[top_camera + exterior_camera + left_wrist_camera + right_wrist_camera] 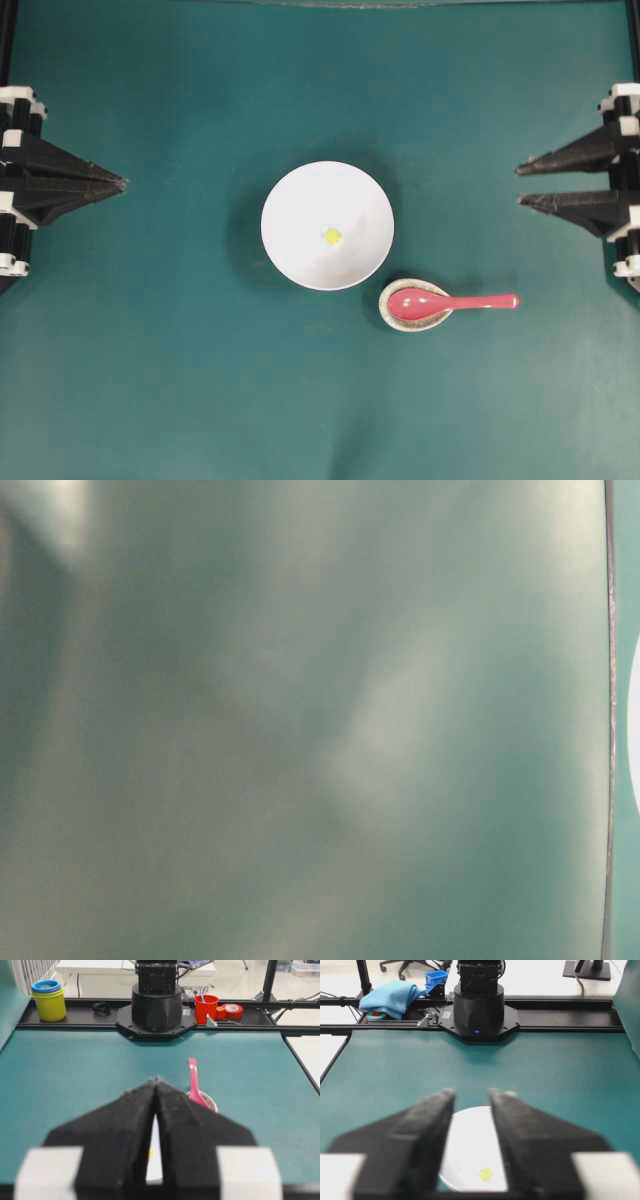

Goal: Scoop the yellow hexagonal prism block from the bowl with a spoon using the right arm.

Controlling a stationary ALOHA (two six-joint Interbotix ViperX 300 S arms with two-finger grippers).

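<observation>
Glossy, rigid spoon (450,302) on its rest, likely slippery; handle right, toward the empty, wide-open right gripper (518,185); left gripper (122,183) closed, empty.

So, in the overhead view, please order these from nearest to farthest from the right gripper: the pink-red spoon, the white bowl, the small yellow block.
From the open right gripper, at the right edge:
1. The glossy pink-red spoon, lower right of centre, its handle tip nearest.
2. The large round white bowl, in the middle, by its right rim.
3. The tiny pale-yellow block, inside the bowl near its centre.
</observation>
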